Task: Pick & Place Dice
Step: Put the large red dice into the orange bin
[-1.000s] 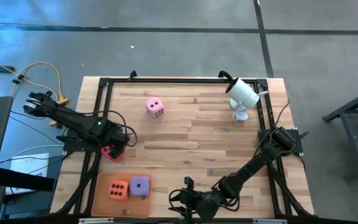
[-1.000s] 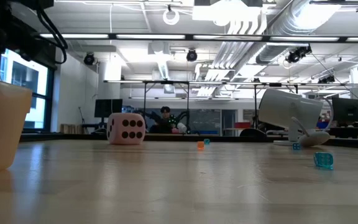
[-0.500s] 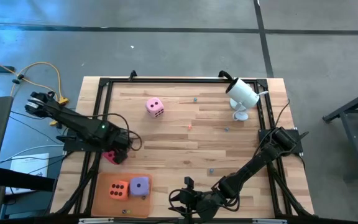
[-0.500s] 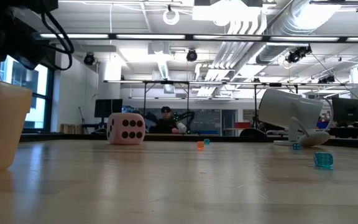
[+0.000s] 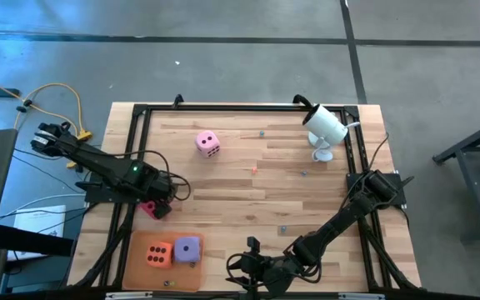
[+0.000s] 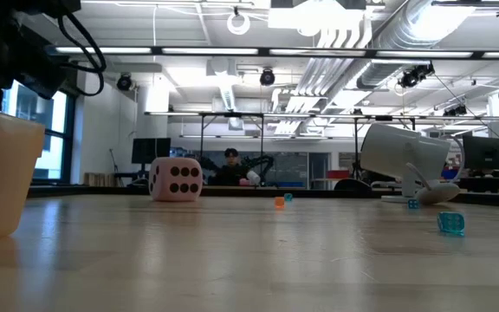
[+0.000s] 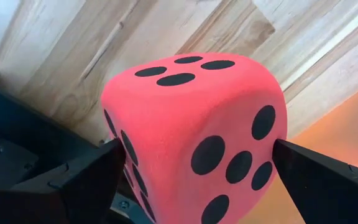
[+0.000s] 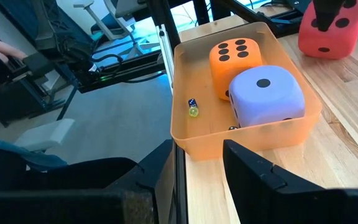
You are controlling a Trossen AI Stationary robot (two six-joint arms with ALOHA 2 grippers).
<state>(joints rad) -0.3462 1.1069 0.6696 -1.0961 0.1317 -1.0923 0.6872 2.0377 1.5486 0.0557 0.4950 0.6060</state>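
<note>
We saw a grey concrete floor [image 5: 223, 50] with dark lines around the wooden table [image 5: 248, 187]. Long lights [image 6: 232, 50] and big pipes [image 6: 379, 35] hung from the ceiling. A window [image 6: 37, 117] glowed blue.

Magenta die [image 5: 147, 207] half hidden beneath left gripper [image 5: 158, 205] overhead.

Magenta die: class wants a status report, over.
Left hand around the magenta die beside the orange tray. Right hand idle at the table's near edge. Orange and purple dice trayed; pink die still out.
</note>
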